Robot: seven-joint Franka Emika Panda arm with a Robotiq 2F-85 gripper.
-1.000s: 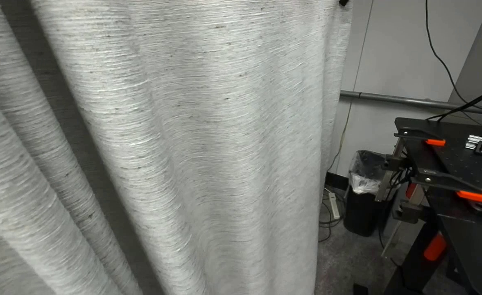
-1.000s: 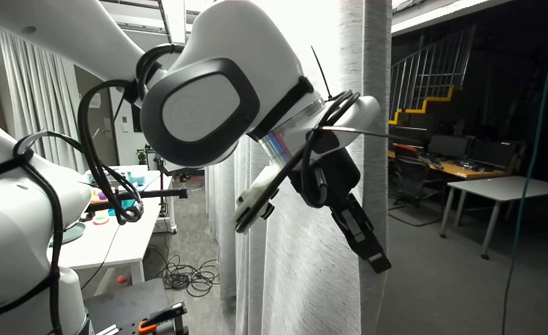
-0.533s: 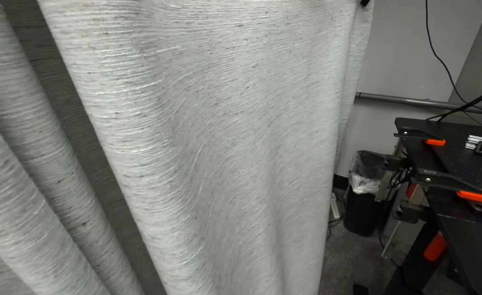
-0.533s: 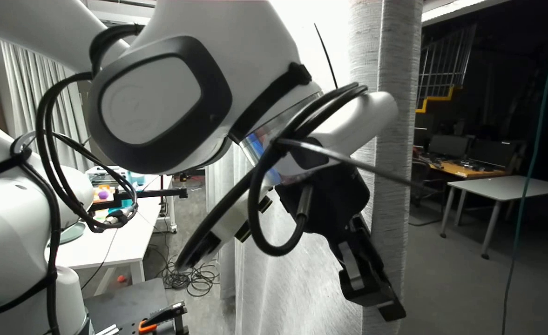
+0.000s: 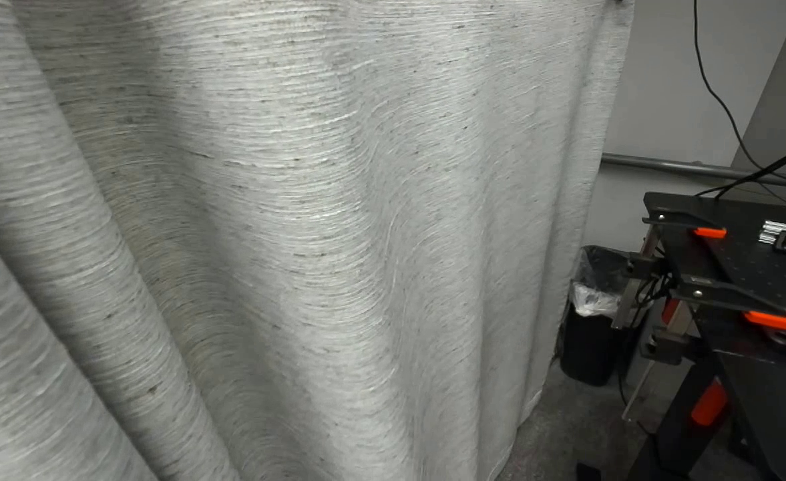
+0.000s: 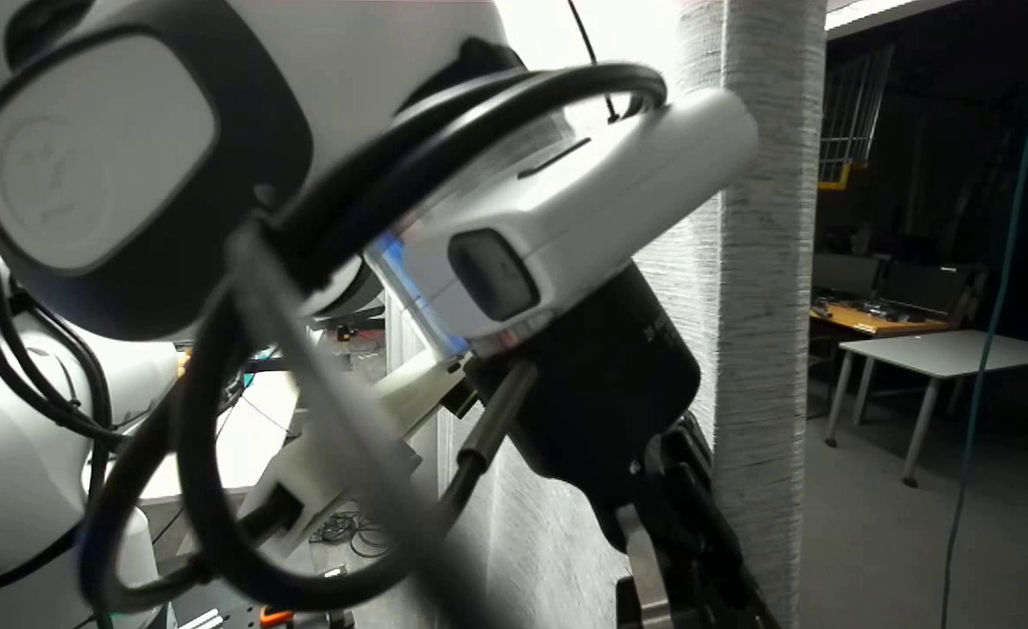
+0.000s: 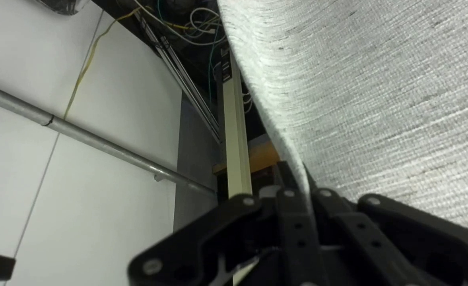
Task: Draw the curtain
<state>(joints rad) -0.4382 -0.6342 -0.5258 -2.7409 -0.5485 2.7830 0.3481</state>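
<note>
The curtain point(image 5: 312, 234) is light grey-white woven fabric with deep vertical folds. It fills most of an exterior view, and its edge reaches the black bin. It also hangs behind the arm in an exterior view point(image 6: 762, 262) and fills the right of the wrist view point(image 7: 385, 87). My gripper point(image 7: 297, 174) is shut on the curtain's edge, which runs between the two black fingers. In an exterior view the gripper point(image 6: 679, 542) points down in front of the curtain, and its fingertips run off the bottom of the picture.
A black bin point(image 5: 593, 341) and a dark table point(image 5: 760, 374) with orange-tipped clamps stand right of the curtain. A wall pipe point(image 7: 98, 141) runs along the white wall. A white table point(image 6: 959, 349) stands on the far side. A thick cable point(image 6: 190, 489) loops from the arm.
The curtain's edge has moved right in an exterior view, now covering the power strip and part of the bin. The arm and gripper have come closer and lower in an exterior view.
</note>
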